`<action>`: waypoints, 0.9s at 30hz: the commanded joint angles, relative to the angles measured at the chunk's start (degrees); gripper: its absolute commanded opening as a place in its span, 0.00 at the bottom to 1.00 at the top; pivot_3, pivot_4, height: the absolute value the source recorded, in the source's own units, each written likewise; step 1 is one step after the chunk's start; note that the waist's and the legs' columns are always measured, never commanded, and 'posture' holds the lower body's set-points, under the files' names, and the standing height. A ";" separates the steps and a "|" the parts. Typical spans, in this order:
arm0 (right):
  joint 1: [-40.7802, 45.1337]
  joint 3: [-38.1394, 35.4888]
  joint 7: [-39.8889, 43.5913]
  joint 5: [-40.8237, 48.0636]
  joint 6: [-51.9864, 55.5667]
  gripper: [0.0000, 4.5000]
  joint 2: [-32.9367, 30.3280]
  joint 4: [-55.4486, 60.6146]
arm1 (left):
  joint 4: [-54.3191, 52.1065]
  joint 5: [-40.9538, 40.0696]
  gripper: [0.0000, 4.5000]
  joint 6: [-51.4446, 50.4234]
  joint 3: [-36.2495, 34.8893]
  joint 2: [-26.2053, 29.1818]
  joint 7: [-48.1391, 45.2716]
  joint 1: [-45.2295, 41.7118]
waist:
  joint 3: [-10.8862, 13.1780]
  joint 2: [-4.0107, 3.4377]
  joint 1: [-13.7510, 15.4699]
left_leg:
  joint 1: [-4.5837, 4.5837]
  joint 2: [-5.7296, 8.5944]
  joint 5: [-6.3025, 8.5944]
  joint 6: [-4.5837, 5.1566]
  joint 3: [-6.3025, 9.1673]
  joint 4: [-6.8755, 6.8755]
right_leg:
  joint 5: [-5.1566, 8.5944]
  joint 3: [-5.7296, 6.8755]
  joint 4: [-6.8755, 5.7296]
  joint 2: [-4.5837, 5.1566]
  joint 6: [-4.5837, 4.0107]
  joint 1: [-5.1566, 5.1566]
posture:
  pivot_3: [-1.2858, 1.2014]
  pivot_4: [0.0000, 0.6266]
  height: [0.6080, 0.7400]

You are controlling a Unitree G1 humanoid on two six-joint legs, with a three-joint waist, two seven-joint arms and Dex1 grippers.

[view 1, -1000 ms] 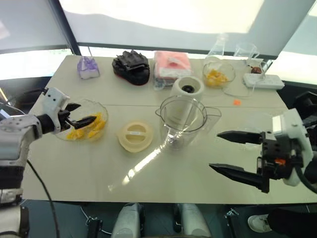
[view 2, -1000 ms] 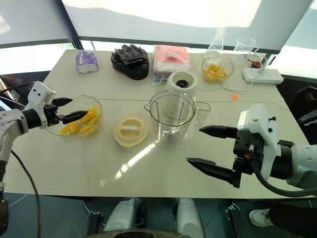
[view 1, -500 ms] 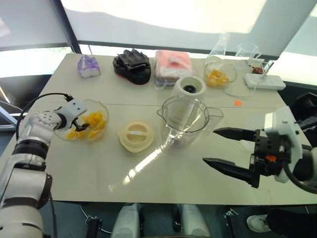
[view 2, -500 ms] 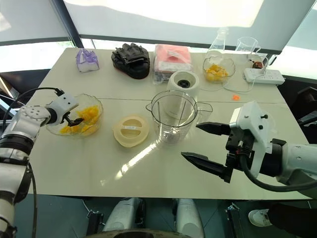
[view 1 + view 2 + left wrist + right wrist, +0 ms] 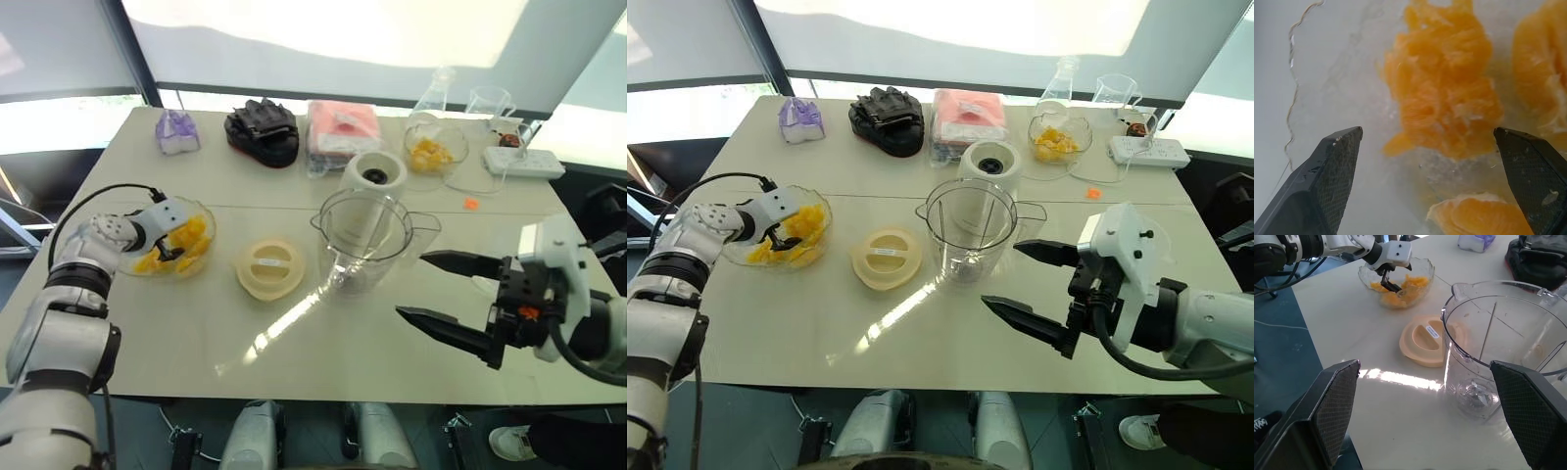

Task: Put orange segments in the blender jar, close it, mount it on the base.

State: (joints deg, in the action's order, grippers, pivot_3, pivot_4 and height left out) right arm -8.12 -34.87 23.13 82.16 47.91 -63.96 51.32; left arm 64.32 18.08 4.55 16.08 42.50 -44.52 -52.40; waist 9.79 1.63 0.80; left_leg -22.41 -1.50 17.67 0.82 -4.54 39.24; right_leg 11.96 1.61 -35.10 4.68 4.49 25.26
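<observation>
Table [image 5: 294, 343]; left gripper [image 5: 171, 250] fingertips bowl-hidden

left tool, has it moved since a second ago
Yes. The left tool has dipped down into the bowl among the orange segments, its tips now pointing downward rather than level across the rim.

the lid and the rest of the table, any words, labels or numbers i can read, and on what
No text here can be read.
Pale-yellow lid: a small white sticker with dark print, too small and blurred to read.
Pink packet: a pale label patch, nothing legible.
Blender jar, base, power strip: no markings visible.
</observation>
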 commanded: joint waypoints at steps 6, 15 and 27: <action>1.11 0.97 -0.31 -1.98 -2.44 0.99 0.70 0.03 | 4.16 1.83 1.00 -1.32 0.82 -2.26 0.01 -0.37 | -0.06 -0.05 0.07 | 0.07 0.00 0.00 0.01 0.00 0.01 | -0.01 0.00 -0.03 -0.02 0.01 -0.06 | 0.52 0.24 1.00; 1.06 0.86 -1.48 -2.34 -2.80 1.00 1.16 0.41 | 7.52 1.94 0.13 -2.45 0.44 -4.34 -0.04 -1.86 | -0.23 -0.18 0.00 | 0.25 0.00 -0.01 0.01 0.06 0.05 | 0.00 0.05 -0.05 -0.03 0.00 -0.27 | 0.52 0.24 1.00; 2.44 2.93 -0.33 -4.42 -3.31 1.00 1.12 -1.44 | 5.03 0.63 0.01 -2.49 -1.97 -2.12 3.19 -5.35 | -0.19 -0.10 -0.06 | 0.20 0.00 -0.01 0.01 0.08 0.05 | 0.00 0.06 -0.04 -0.04 0.01 -0.25 | 0.52 0.24 1.00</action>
State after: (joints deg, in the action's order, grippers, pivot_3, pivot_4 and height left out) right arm -6.33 -31.72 22.34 78.14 45.80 -62.85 50.15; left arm 70.92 19.30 2.56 15.81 38.36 -41.20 -55.38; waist 9.60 1.53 0.74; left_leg -22.26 -1.50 17.66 0.82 -4.45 39.29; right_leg 11.96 1.68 -35.14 4.63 4.50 25.05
